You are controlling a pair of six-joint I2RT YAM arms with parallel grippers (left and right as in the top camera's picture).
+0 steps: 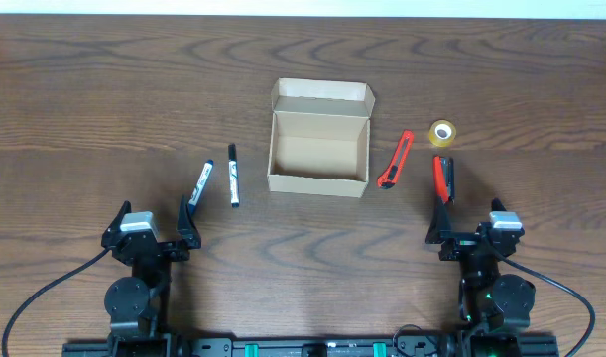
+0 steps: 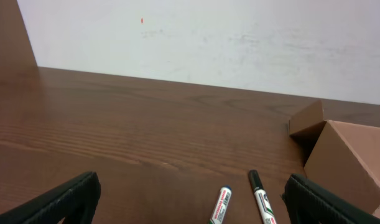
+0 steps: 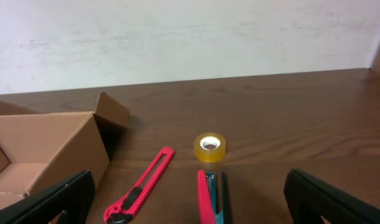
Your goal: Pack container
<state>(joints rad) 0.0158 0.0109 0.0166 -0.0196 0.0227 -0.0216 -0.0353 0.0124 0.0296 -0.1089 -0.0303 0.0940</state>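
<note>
One cardboard box [image 1: 317, 139] sits open in the middle of the surface. It looks light and stiff, but thin, so it may slide or bend. A side wall is a good place to hold it. Left of the box are two markers [image 1: 233, 176]. Right of it are one red cutter [image 1: 395, 160], one tape roll [image 1: 442, 132] and one stapler [image 1: 443, 178]. The left gripper [image 1: 152, 223] and right gripper [image 1: 471, 230] are wide and hold nothing.

Table: dark brown wooden tabletop [image 1: 84, 99]
Pens: white-barrelled marker pen [image 1: 202, 184] beside black-capped marker pen [image 1: 233, 176]
Cutter: red plastic utility knife [image 1: 395, 160]
Tape: small yellowish tape roll [image 1: 442, 132]
Stapler: red stapler [image 1: 444, 178]
</note>
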